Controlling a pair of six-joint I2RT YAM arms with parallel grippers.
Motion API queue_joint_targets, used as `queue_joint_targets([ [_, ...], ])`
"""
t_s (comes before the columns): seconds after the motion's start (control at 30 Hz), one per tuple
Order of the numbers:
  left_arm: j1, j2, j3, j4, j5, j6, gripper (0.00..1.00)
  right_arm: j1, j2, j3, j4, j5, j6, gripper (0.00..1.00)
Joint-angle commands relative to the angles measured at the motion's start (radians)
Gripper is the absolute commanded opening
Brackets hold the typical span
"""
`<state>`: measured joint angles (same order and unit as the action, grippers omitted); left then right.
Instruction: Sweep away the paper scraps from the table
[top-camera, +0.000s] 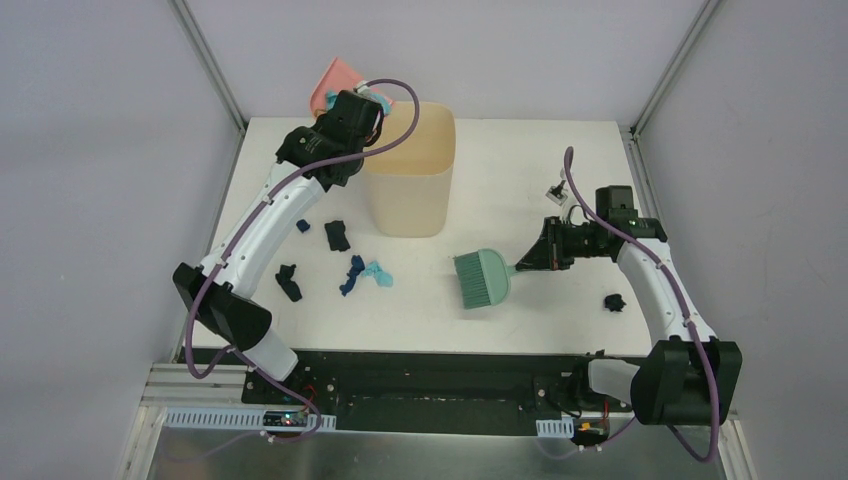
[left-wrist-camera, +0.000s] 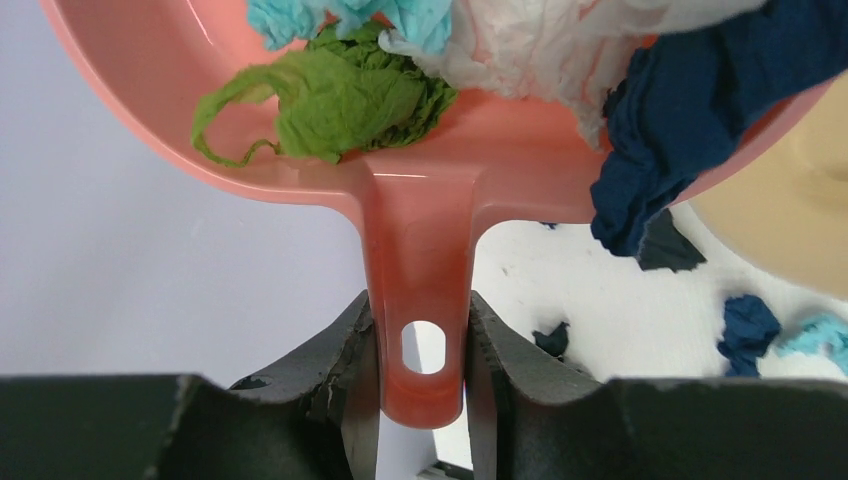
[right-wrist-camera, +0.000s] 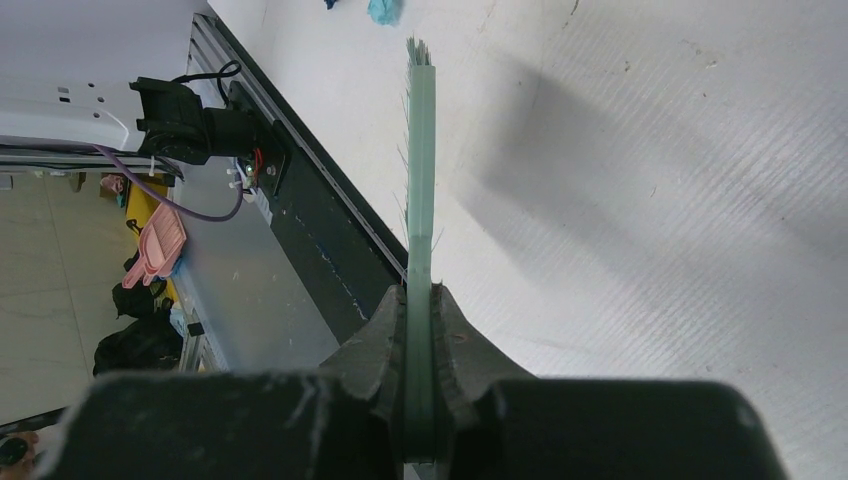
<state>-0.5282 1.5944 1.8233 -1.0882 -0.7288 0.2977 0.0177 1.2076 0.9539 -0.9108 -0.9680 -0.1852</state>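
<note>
My left gripper (left-wrist-camera: 420, 340) is shut on the handle of the pink dustpan (left-wrist-camera: 420, 210), raised and tilted at the rim of the tall beige bin (top-camera: 410, 170); the dustpan also shows in the top view (top-camera: 330, 82). It holds green (left-wrist-camera: 340, 95), teal, white and dark blue (left-wrist-camera: 690, 110) paper scraps. My right gripper (right-wrist-camera: 420, 310) is shut on the green hand brush (right-wrist-camera: 420, 160), whose head (top-camera: 482, 278) is held above the white table (top-camera: 520, 170) at centre. Loose scraps lie on the table: dark ones (top-camera: 337, 236), (top-camera: 289, 283), a blue and teal pair (top-camera: 365, 273), and a black one (top-camera: 614, 302) at the right.
The bin stands at the table's rear centre-left. A small white and grey object (top-camera: 556, 192) is the camera on my right gripper. Metal posts rise at the rear corners. A black rail (top-camera: 430, 375) runs along the near edge.
</note>
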Motion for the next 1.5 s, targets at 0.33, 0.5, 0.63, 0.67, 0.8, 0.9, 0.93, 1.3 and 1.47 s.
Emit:
queue_joint_targets([
  [0.33,-0.016,-0.029,-0.163,0.374,-0.216,0.356,0.07,-0.004,-0.02,0.014,0.0,-0.021,-0.031,0.0],
  [0.5,-0.019,-0.045,-0.189,0.421,-0.197,0.367,0.07,-0.004,-0.032,0.013,0.0,-0.019,-0.034,0.0],
  [0.63,-0.026,-0.059,-0.267,0.554,-0.212,0.499,0.07,-0.004,-0.038,0.013,0.0,-0.017,-0.036,0.0],
  [0.67,-0.033,-0.063,-0.296,0.593,-0.212,0.544,0.07,-0.005,-0.04,0.011,0.0,-0.016,-0.036,0.0],
  [0.8,-0.064,-0.101,-0.464,0.877,-0.208,0.822,0.06,-0.004,-0.042,0.011,0.0,-0.015,-0.036,0.0],
  [0.9,-0.071,-0.109,-0.523,1.006,-0.218,0.91,0.06,-0.004,-0.042,0.011,0.0,-0.016,-0.036,0.0],
  [0.93,-0.071,-0.112,-0.522,1.002,-0.215,0.903,0.06,-0.004,-0.043,0.011,0.001,-0.015,-0.037,0.0],
  [1.3,-0.079,-0.138,-0.541,0.991,-0.203,0.894,0.06,-0.004,-0.037,0.013,-0.001,-0.018,-0.037,0.0],
  [1.47,-0.081,-0.145,-0.543,0.99,-0.202,0.89,0.06,-0.004,-0.033,0.014,-0.003,-0.018,-0.038,0.0],
])
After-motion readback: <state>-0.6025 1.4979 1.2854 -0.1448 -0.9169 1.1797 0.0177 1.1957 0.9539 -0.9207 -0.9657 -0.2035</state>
